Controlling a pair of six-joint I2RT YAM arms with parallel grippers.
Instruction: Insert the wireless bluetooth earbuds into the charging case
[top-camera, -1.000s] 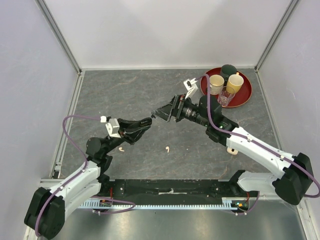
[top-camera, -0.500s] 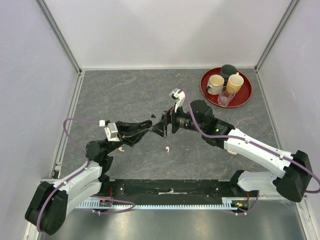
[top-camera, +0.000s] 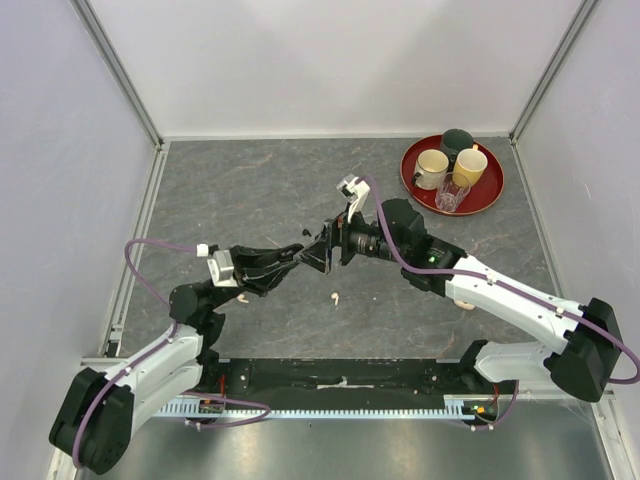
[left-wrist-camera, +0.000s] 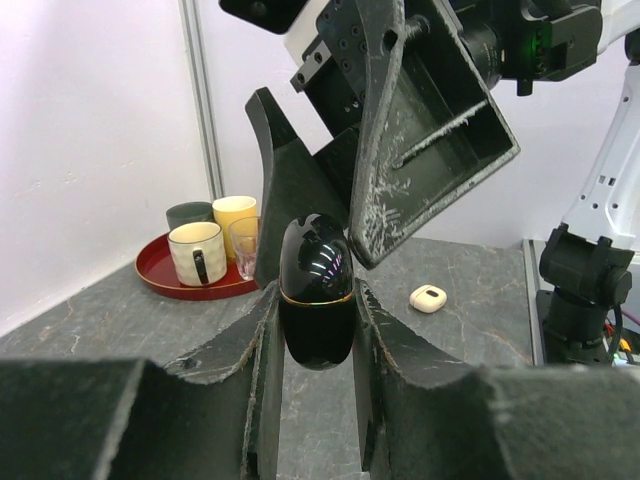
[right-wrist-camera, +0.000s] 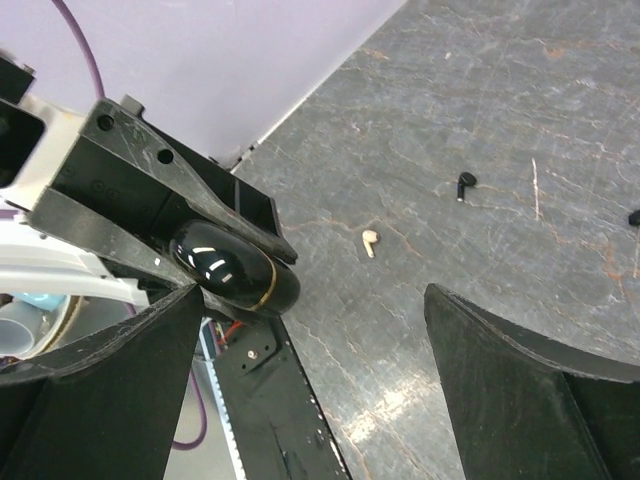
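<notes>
A shiny black charging case (left-wrist-camera: 315, 290) with a gold seam is closed and stands upright between my left gripper's (left-wrist-camera: 315, 305) fingers, which are shut on it. It also shows in the right wrist view as the black case (right-wrist-camera: 235, 270). My right gripper (right-wrist-camera: 310, 370) is open wide, its jaws on either side of the case's free end, and one finger (left-wrist-camera: 430, 120) looms over it. Both grippers meet mid-table, left gripper (top-camera: 295, 256) against right gripper (top-camera: 322, 250). A cream-white earbud (right-wrist-camera: 370, 241) (top-camera: 336, 296) lies on the table. Two black earbuds (right-wrist-camera: 465, 184) (right-wrist-camera: 634, 215) lie farther off.
A small white case (left-wrist-camera: 428, 298) lies on the table near my right arm. A red tray (top-camera: 490, 195) at the back right carries several cups and a glass (top-camera: 452, 192). Grey walls enclose the table on three sides.
My right gripper has swung left and down, and its open jaws now stand around the case's end. My left gripper has shifted slightly with the case still in it.
</notes>
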